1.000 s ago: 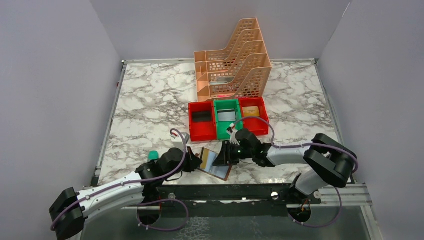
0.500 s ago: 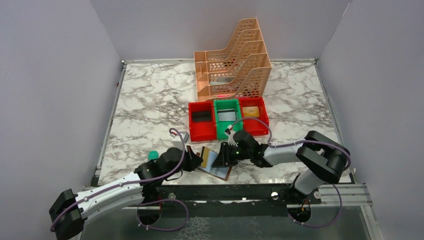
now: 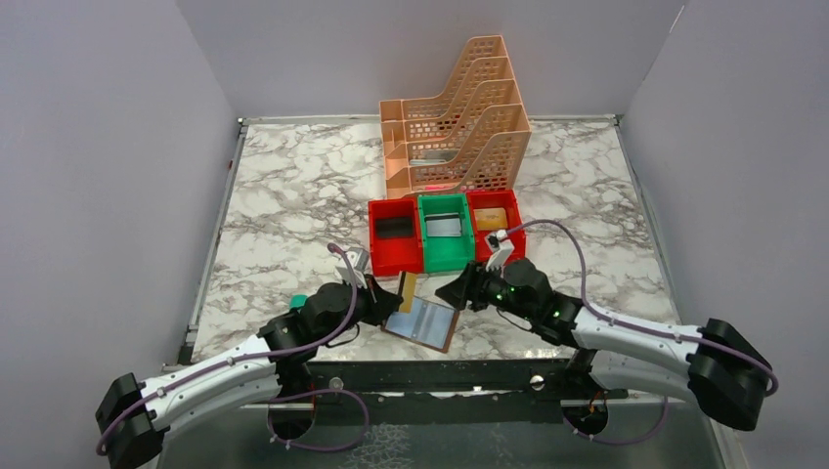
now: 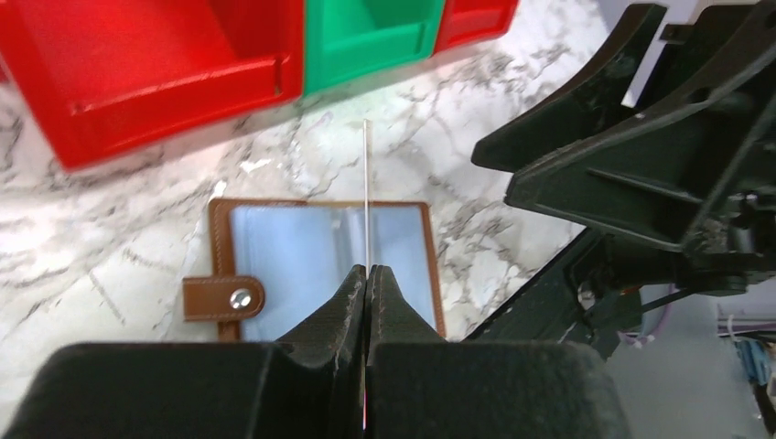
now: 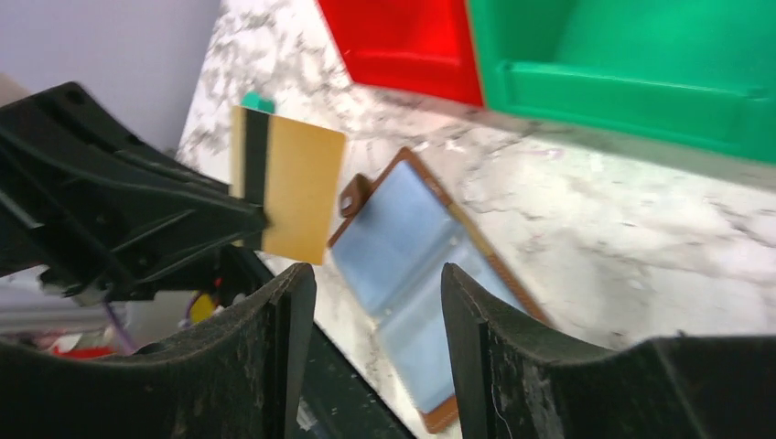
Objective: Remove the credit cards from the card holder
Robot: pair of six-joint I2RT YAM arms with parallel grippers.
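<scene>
The left gripper (image 4: 368,274) is clenched on the left edge of a gold card (image 5: 288,183) with a dark stripe. It holds the card upright and clear of the table (image 3: 293,195), so the card is out of its pocket and free to carry off. Just right of it, the card holder (image 3: 423,322) lies open and flat, grey-blue pockets up and snap tab toward the left arm, which leaves the pockets reachable from above. Whether another card sits in them I cannot tell. Further right, the right gripper (image 3: 452,291) rises away from the holder, jaws apart and empty, seemingly to take the card from the left gripper.
</scene>
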